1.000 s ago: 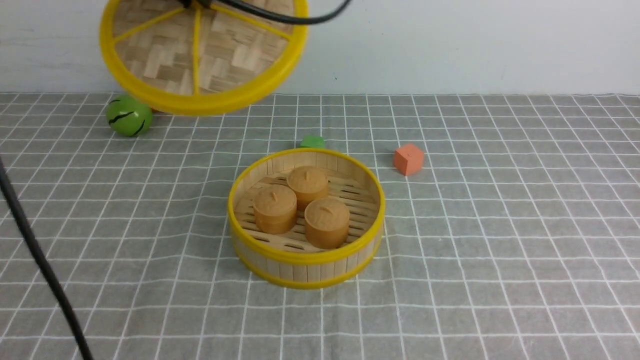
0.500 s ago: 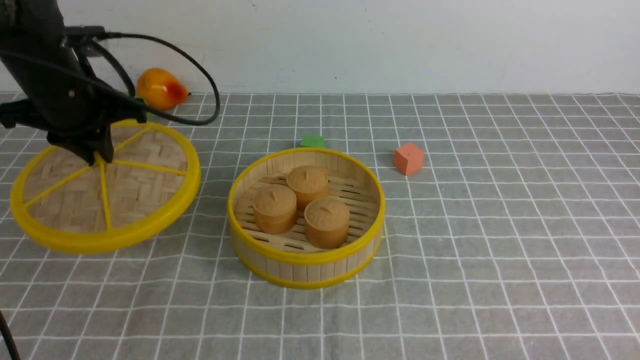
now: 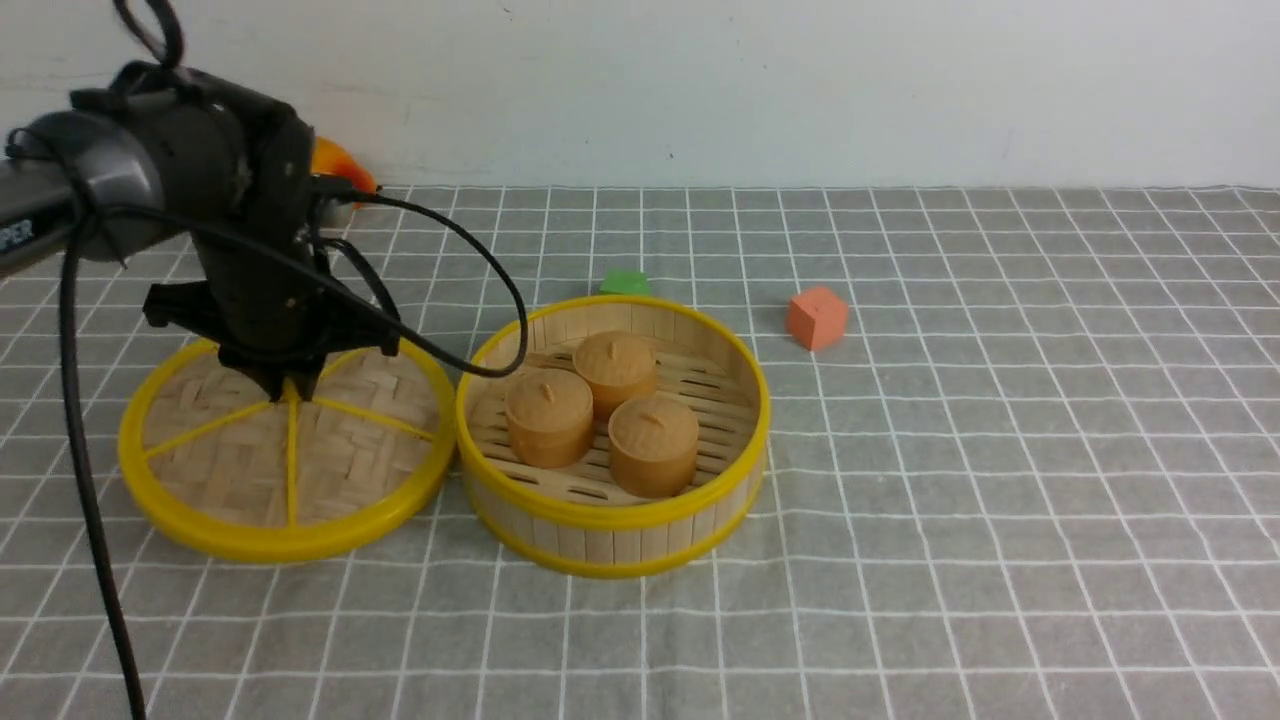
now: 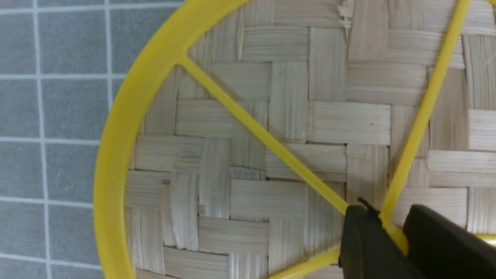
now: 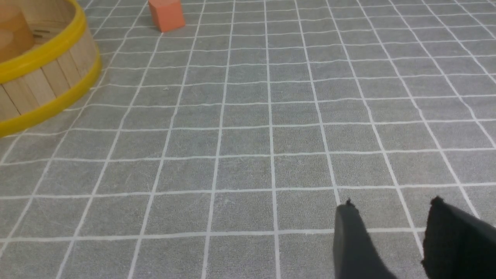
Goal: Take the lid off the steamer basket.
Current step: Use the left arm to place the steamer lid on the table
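Lid (image 3: 250,480) hangs just above the table beside the steamer basket (image 3: 610,535), clamped at its centre by the left end effector (image 3: 288,388).

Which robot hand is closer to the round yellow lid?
Left. The left gripper is shut on the centre knob of the lid. The right gripper hangs open over bare cloth, on the other side of the steamer basket.

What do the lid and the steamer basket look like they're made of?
The lid: woven bamboo-like strips, matte, seemingly plastic glossy yellow rim and spokes. The steamer basket: upright pale wooden-looking slats, matte, between glossy yellow rings, likely plastic.
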You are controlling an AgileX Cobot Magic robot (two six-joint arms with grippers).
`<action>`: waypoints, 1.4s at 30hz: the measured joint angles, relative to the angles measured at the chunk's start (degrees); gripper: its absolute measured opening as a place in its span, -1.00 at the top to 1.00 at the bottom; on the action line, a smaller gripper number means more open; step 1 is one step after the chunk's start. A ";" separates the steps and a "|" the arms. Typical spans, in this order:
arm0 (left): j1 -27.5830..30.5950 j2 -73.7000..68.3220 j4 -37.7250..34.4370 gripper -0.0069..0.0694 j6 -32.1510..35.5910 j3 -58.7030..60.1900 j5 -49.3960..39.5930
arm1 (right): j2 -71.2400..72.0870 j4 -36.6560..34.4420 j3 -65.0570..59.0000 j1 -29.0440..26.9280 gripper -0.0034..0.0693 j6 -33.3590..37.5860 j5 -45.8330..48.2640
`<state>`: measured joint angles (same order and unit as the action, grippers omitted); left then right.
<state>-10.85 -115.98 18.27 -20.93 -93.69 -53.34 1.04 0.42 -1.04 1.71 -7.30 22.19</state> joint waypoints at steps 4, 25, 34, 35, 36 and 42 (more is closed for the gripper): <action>-0.07 -1.82 1.63 0.53 -1.90 0.00 0.24 | 0.00 0.00 0.00 0.00 0.24 0.00 0.00; 0.03 -2.62 -4.13 0.53 -2.36 0.00 2.71 | 0.00 0.00 0.00 0.00 0.24 0.00 0.00; 0.03 -2.88 -7.45 -0.12 -2.66 0.00 5.46 | 0.00 0.00 0.00 0.00 0.24 0.00 0.00; -0.02 -2.89 -7.81 -0.22 -2.66 0.00 5.59 | 0.00 0.00 0.00 0.00 0.24 0.00 0.00; -0.02 -2.95 -7.81 -0.22 -2.66 0.00 5.63 | 0.00 0.00 0.00 0.00 0.24 0.00 0.00; -0.09 -2.42 -8.47 -0.51 -2.66 -0.05 5.68 | 0.00 -0.05 0.00 0.00 0.24 0.00 0.00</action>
<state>-10.94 -118.40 9.80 -23.59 -93.74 -47.66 1.04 0.37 -1.04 1.71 -7.30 22.19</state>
